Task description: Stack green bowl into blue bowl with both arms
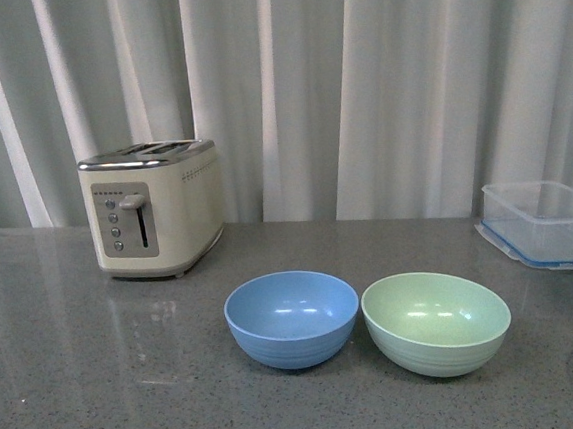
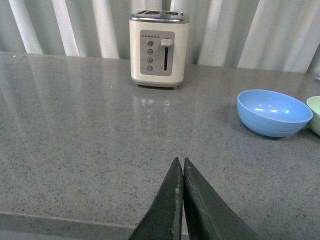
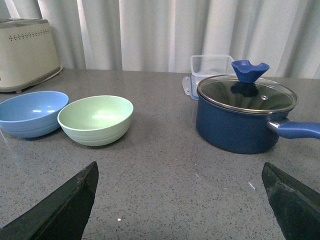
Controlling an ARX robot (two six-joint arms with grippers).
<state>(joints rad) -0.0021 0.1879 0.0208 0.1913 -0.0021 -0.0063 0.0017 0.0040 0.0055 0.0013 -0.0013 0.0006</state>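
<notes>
The green bowl (image 1: 436,320) sits upright on the grey counter, touching or nearly touching the blue bowl (image 1: 292,317) on its left. Both are empty. Neither arm shows in the front view. In the left wrist view the blue bowl (image 2: 274,112) lies far ahead, with a sliver of the green bowl (image 2: 315,114) at the picture edge. My left gripper (image 2: 180,161) is shut and empty over bare counter near the front edge. In the right wrist view the green bowl (image 3: 96,119) and blue bowl (image 3: 31,113) lie ahead. My right gripper (image 3: 180,167) is wide open and empty.
A cream toaster (image 1: 152,208) stands at the back left. A clear plastic container (image 1: 543,222) sits at the back right. A dark navy pot (image 3: 244,113) with a glass lid and blue handle stands right of the green bowl. White curtains hang behind.
</notes>
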